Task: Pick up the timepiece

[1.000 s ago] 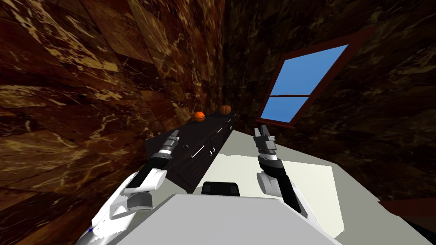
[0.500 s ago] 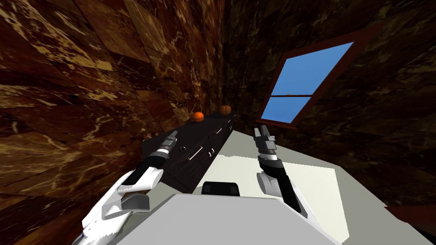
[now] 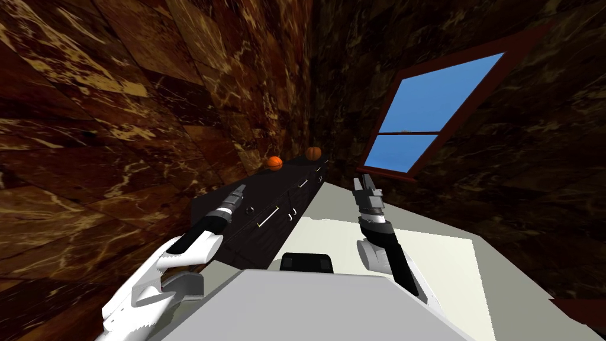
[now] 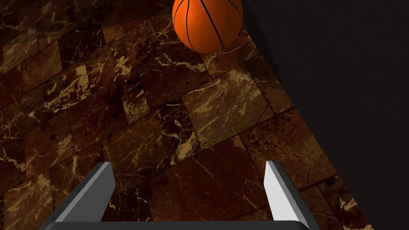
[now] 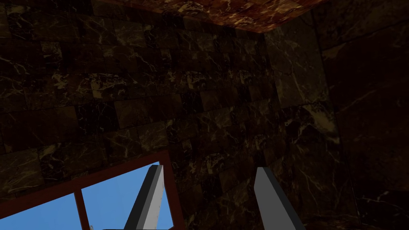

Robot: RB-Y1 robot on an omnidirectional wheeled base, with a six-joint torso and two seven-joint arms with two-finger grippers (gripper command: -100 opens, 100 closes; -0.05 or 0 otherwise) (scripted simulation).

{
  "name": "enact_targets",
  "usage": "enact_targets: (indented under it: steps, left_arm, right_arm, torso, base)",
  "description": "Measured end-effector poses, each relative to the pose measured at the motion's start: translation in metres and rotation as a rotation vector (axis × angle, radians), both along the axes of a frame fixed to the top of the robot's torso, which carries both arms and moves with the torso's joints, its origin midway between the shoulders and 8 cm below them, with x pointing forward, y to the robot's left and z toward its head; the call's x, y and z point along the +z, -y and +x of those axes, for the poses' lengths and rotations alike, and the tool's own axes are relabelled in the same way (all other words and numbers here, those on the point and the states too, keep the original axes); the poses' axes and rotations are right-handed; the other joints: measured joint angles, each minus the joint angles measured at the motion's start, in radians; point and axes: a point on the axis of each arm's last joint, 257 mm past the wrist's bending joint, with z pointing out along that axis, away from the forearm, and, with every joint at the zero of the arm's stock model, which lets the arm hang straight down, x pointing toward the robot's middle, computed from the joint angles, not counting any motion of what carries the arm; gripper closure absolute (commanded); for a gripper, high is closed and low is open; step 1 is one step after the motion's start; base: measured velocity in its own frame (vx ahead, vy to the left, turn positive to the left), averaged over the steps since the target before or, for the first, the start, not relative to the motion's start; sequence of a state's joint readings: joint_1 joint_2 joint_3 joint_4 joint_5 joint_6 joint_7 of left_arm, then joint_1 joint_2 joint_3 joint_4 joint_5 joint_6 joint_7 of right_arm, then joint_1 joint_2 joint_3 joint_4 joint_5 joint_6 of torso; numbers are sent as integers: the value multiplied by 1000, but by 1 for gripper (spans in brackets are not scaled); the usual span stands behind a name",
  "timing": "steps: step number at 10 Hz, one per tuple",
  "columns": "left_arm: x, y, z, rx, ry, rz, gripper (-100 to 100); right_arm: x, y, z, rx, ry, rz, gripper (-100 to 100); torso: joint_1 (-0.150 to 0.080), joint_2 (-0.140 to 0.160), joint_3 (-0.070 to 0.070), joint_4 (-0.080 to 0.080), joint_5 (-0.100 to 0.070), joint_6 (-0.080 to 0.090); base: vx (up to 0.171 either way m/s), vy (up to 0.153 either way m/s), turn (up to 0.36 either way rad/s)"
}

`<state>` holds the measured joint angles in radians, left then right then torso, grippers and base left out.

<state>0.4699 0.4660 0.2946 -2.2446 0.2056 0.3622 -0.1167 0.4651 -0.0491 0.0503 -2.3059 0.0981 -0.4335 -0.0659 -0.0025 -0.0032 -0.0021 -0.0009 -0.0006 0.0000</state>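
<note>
Fingers stand apart on the left gripper, above the dark cabinet (an orange basketball lies ahead). On the right gripper they gape too.

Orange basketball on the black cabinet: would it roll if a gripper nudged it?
Likely yes: the orange basketball is round and sits loose on the flat top of the black cabinet, so a nudge would probably roll it. Its curved sides might slip from the open left gripper.
</note>
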Motion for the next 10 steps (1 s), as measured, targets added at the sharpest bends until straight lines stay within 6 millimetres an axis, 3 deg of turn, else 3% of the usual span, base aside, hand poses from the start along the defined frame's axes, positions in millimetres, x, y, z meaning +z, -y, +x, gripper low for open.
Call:
enact_targets:
  steps: [10]
  left_arm:
    - [-58,-35,-25,74,-300,78,-100]
  right_arm:
    - [0,0,0,0,0,0,0]
  torso:
    - [1,0,0,0,0,0]
  base:
    - [56,-35,32]
